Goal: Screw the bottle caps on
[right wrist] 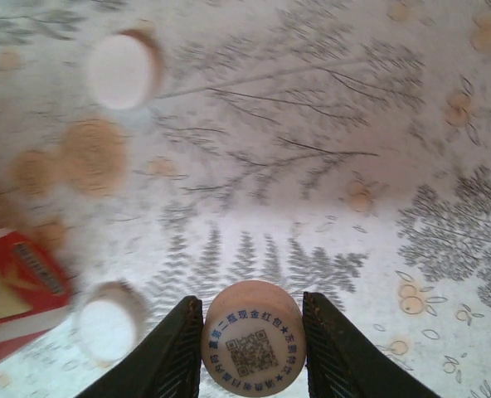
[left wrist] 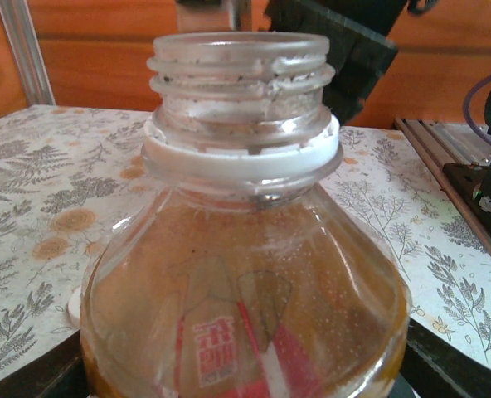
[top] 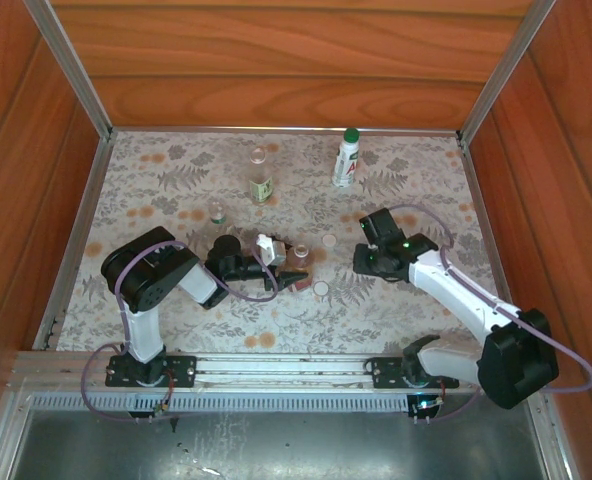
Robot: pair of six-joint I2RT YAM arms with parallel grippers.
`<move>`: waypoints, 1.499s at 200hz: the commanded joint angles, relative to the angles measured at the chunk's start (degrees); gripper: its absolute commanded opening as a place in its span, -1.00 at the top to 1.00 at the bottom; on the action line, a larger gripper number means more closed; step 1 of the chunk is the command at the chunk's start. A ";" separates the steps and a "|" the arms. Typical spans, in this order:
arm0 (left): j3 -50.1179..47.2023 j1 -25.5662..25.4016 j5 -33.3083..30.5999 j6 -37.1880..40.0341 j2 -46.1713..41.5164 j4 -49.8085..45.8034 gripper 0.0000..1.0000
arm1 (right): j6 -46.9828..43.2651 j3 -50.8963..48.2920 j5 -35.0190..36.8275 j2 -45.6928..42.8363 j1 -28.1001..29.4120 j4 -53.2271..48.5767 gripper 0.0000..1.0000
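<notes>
Your right hand [right wrist: 252, 327] has its fingers closed partway onto a cap [right wrist: 252, 342]. It is a pale round one with a printed code on the face toward the wrist camera, and it hangs above the bench [right wrist: 337, 149], apart from the loose white caps [right wrist: 121, 70] lying there. Your left hand [top: 276, 260] is clamped on the body of the amber bottle [left wrist: 245, 265], which stands upright near the middle of the bench with its threaded neck [left wrist: 241, 79] bare and open.

The coming move turns on one relation: the open neck lies to the left of the cap-carrying hand — near, but apart — and its long axis runs straight up. So the cap should travel leftward, arrive above the mouth and sit level, square to that vertical axis, before any turning starts. The right hand is the free one to do this, since the left serves as the holder. You cannot tell from these views whether the cap's open side faces down — judge that before lowering.
</notes>
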 commanded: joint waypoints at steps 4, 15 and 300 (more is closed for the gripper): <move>-0.48 0.53 1.77 0.07 0.23 -0.51 -0.30 | -2.33 4.76 -3.10 -0.50 2.71 -4.76 0.29; -0.39 0.55 1.76 0.03 0.22 -0.56 -0.30 | -2.11 6.58 -4.27 -0.41 3.71 -4.66 0.28; 0.50 0.54 2.40 -1.69 0.91 -0.80 -0.28 | -15.24 37.28 -4.49 19.22 20.28 -18.54 0.33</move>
